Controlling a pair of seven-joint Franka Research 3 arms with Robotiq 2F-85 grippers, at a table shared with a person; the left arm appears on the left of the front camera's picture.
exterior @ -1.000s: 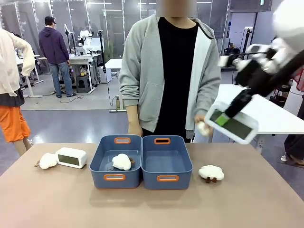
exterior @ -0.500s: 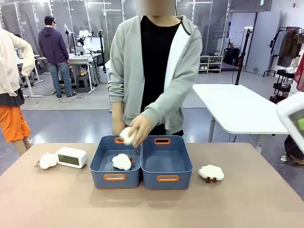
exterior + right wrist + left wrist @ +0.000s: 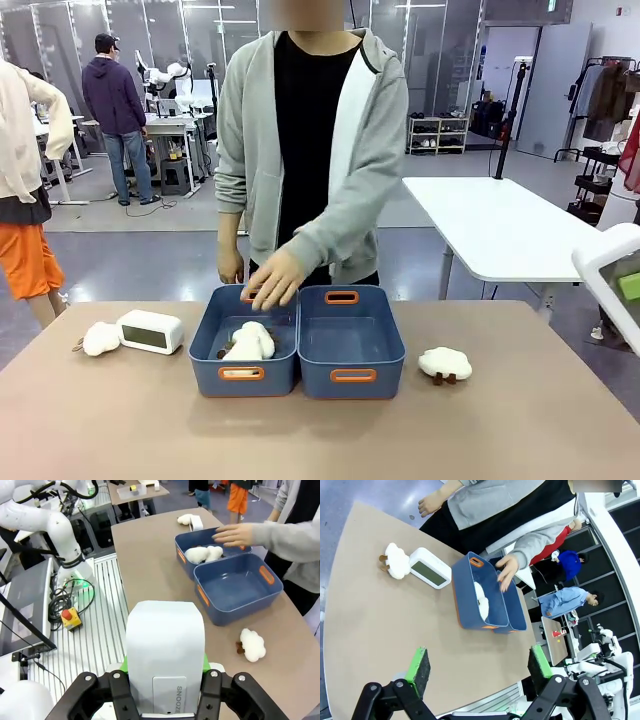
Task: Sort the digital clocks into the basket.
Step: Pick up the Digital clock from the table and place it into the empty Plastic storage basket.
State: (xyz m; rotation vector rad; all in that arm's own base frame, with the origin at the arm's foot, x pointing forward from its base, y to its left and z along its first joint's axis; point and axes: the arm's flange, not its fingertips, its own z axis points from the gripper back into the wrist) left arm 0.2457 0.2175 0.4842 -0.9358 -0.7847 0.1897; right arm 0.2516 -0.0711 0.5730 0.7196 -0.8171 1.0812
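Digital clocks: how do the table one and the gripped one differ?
The table clock rests on the table beside a plush sheep; the held clock is clamped in the right gripper, in the air. The table clock sits level; the held clock tilts. Both are white rounded boxes.

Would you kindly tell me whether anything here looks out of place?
Nothing spilled or damaged. Two plush sheep lie piled in the left bin; the right gripper holds one clock well off the table.
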